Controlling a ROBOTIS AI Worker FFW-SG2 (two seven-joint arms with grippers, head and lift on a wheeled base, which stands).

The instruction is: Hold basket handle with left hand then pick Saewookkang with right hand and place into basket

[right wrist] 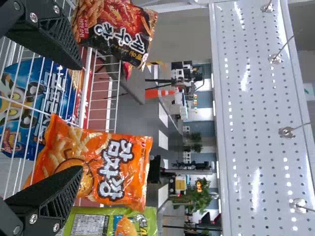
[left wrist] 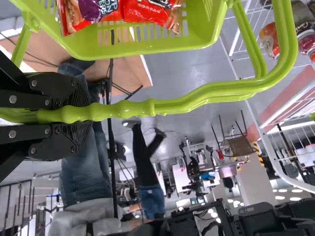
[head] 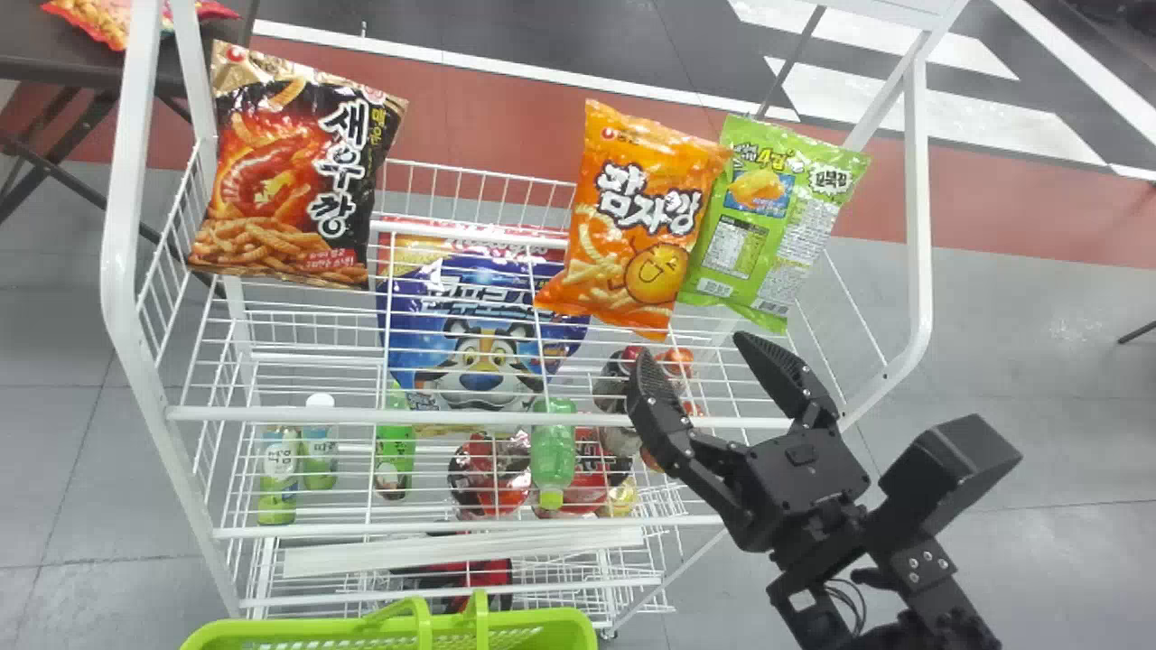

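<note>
The Saewookkang, a black and red bag (head: 293, 171), stands at the left end of the rack's top basket; the right wrist view shows this Saewookkang bag (right wrist: 115, 29) too. My right gripper (head: 691, 366) is open over the rack's right half, just in front of the orange and green bags and well to the right of the Saewookkang. In the right wrist view my right gripper (right wrist: 78, 118) has nothing between its fingers. The green basket (head: 542, 621) is at the bottom edge. In the left wrist view my left gripper (left wrist: 76, 114) is shut on the basket's green handle (left wrist: 187, 101); red bags lie in the basket (left wrist: 138, 49).
An orange bag (head: 637, 217) and a green bag (head: 772, 221) stand on the right of the white wire rack (head: 452, 417). A blue cereal bag (head: 474, 334), bottles and bowls are lower down. A pegboard panel (right wrist: 261, 98) with hooks rises beside the right arm.
</note>
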